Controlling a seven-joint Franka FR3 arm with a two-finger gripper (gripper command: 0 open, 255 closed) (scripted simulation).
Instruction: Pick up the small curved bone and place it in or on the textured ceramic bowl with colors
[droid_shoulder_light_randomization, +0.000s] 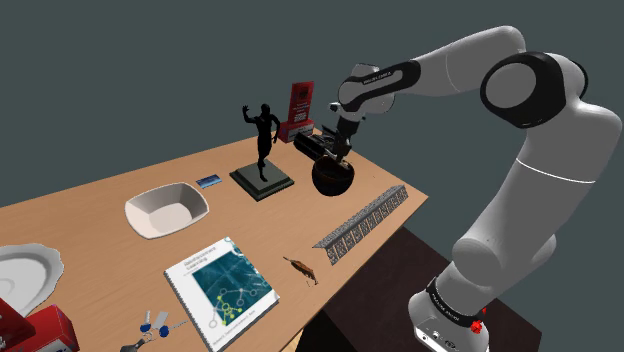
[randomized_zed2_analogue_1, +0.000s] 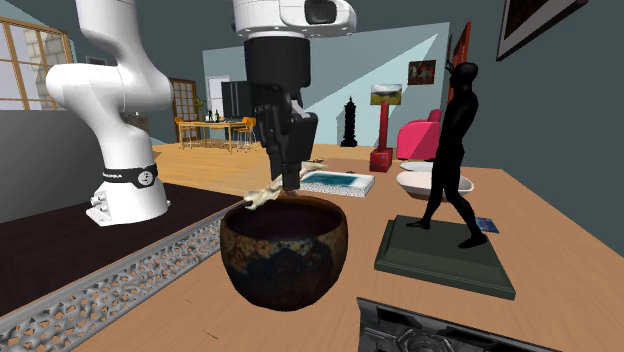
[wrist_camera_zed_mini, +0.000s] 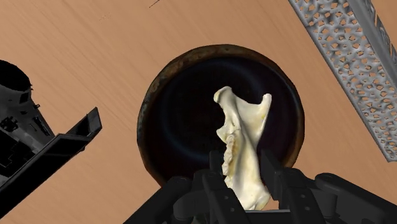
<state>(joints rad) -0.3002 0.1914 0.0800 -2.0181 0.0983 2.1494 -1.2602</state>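
Fingers (wrist_camera_zed_mini: 277, 181) clenched on pale curved bone (wrist_camera_zed_mini: 245, 143): pickup done. Bone juts ahead of fingers, directly over mouth of dark bowl (wrist_camera_zed_mini: 147, 111) on tabletop (wrist_camera_zed_mini: 95, 57). Left: lower, release.

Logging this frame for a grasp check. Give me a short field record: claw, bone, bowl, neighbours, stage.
claw: the claw is shut on the bone, above the bowl
bone: pale, curved, clasped at one end, free end over the bowl's opening
bowl: dark, with a rusty mottled rim, upright on the wooden table
neighbours: black statue on one side of the bowl, grey perforated strip on the other
stage: bone lifted, not yet released
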